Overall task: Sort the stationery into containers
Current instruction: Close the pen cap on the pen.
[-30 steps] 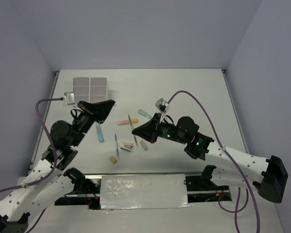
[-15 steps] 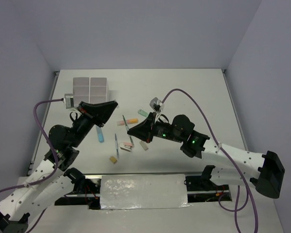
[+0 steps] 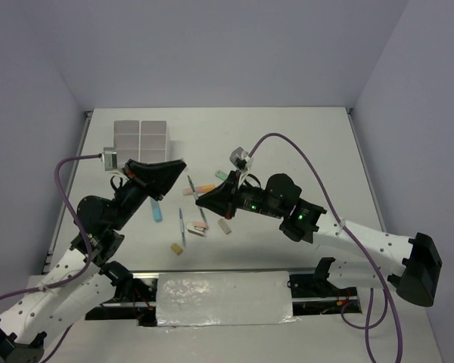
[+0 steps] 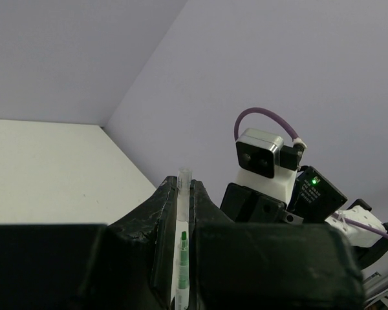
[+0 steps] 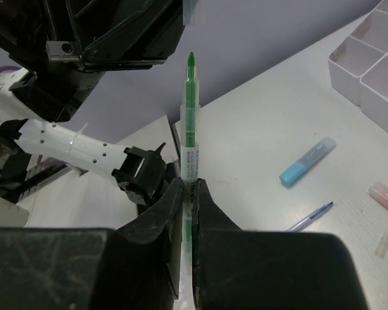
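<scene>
My right gripper [image 5: 188, 184] is shut on a green highlighter [image 5: 191, 123], uncapped, its tip pointing away from the jaws. In the top view the right gripper [image 3: 200, 200] holds this highlighter [image 3: 191, 185] above the table, aimed up-left at my left gripper [image 3: 181, 162]. The left gripper [image 4: 184, 184] is shut on a clear cap [image 4: 184, 181] that sticks out past its fingertips. The highlighter tip sits just short of the cap. The white divided containers [image 3: 140, 138] stand at the back left. More stationery lies on the table under the grippers.
On the table lie a blue highlighter [image 3: 157, 208], an orange highlighter [image 3: 200, 188], a pale green one [image 3: 224, 175], a thin pen [image 3: 182, 225], a pink stapler [image 3: 200, 224] and a tan block [image 3: 177, 248]. A foil-wrapped bar [image 3: 223, 299] runs along the near edge.
My right gripper has carried the green highlighter left and upward toward the left gripper. The left gripper has shifted slightly right with the cap. The gap between tip and cap has shrunk.
</scene>
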Robot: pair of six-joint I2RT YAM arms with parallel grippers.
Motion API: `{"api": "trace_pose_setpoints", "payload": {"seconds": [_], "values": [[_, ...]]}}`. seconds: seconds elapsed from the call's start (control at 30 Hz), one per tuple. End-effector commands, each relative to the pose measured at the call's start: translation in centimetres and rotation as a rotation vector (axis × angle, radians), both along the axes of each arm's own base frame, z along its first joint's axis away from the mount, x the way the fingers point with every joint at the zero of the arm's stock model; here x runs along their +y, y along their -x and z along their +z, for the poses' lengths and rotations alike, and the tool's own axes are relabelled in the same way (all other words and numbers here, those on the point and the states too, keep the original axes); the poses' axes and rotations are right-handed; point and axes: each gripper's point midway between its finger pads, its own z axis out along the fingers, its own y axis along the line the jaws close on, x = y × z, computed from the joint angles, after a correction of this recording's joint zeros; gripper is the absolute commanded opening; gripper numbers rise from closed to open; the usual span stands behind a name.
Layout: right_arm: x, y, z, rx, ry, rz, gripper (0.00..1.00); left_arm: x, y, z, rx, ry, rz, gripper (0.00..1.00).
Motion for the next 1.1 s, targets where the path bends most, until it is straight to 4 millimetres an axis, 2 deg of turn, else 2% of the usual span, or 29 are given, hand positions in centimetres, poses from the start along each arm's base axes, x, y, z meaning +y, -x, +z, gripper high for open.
{"api": "trace_pose_setpoints", "payload": {"seconds": [0.0,0.3,1.07], "values": [[0.5,0.2,1.8,-0.037,-0.02,0.018,0.0,0.1,1.1,1.6,-0.059,0.039,-0.028,0.0],[0.4,-0.2,2.1,-0.051,-0.015,-0.006,0.0,0.1,1.2,1.7,-0.065,0.041,-0.034,0.0],[-0.2,-0.4,2.8,-0.07,-0.021,-0.031,0.0,0.2,0.3,0.4,-0.022,0.028,0.0,0.0]]}}
